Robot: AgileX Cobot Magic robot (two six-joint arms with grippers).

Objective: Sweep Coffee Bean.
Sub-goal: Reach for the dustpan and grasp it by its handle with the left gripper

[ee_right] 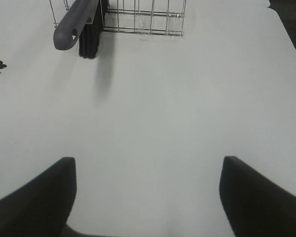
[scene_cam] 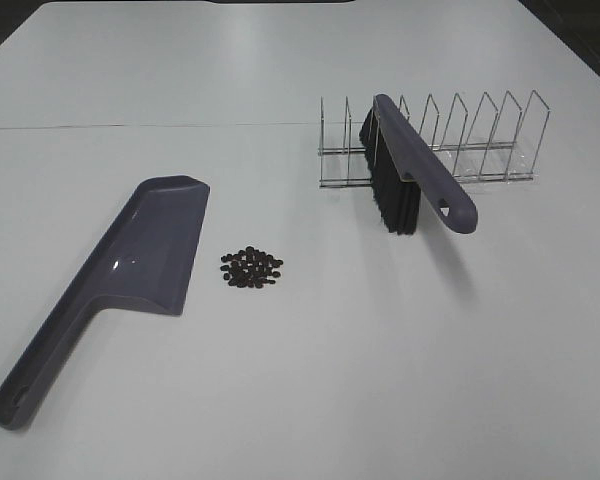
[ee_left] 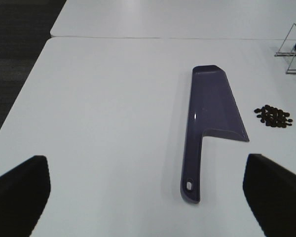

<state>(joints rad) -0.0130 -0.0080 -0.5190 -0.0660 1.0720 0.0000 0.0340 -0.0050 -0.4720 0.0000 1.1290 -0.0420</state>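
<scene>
A small cluster of dark coffee beans (scene_cam: 251, 268) lies on the white table, just right of a purple-grey dustpan (scene_cam: 130, 275) that lies flat with its handle toward the front left. A matching brush (scene_cam: 412, 165) with black bristles leans in a wire rack (scene_cam: 435, 140) at the back right. No gripper shows in the exterior high view. The left wrist view shows the dustpan (ee_left: 207, 123) and the beans (ee_left: 273, 116) ahead of my left gripper (ee_left: 147, 192), whose fingers stand wide apart and empty. My right gripper (ee_right: 148, 197) is open and empty, with the brush handle (ee_right: 71, 24) well ahead of it.
A seam (scene_cam: 140, 126) runs across the table at the back. The dark floor (ee_left: 15, 54) lies beyond the table's left edge in the left wrist view. The wire rack has several upright dividers.
</scene>
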